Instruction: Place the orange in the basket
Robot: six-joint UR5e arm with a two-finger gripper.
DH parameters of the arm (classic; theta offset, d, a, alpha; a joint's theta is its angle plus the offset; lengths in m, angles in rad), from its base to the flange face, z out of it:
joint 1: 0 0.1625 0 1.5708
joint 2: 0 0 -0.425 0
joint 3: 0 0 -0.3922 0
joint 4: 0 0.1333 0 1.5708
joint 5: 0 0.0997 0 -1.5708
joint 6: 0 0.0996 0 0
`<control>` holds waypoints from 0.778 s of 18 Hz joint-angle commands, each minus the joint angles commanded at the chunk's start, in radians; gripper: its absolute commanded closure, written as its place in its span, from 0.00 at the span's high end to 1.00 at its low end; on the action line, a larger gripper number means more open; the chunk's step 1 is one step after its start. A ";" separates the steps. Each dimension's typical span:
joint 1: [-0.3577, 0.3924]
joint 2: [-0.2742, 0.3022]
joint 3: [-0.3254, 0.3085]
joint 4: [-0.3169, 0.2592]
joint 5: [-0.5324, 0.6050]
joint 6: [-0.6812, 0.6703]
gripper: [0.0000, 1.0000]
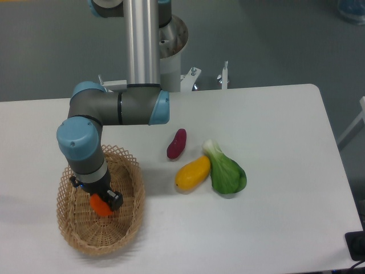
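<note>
The orange (100,208) is a small bright-orange fruit, partly hidden by the gripper. It hangs inside the oval tan wicker basket (126,216) at the table's front left, just above the basket floor. My gripper (102,201) points down into the basket and is shut on the orange. The fingertips themselves are mostly hidden by the wrist and the fruit.
A purple sweet potato (176,144), a yellow mango-like fruit (192,173) and a green leafy bok choy (226,172) lie on the white table to the right of the basket. The arm's base column (142,40) stands at the table's back edge.
</note>
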 joint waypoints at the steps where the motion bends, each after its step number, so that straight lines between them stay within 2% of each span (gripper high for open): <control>1: 0.000 0.000 0.000 0.000 0.000 -0.002 0.90; 2: 0.000 0.000 0.000 0.000 0.002 0.000 0.98; 3: 0.002 0.003 0.005 -0.002 0.002 -0.002 1.00; 9: 0.002 0.040 0.011 0.003 0.005 0.002 1.00; 14: 0.008 0.064 0.060 0.003 0.068 0.000 1.00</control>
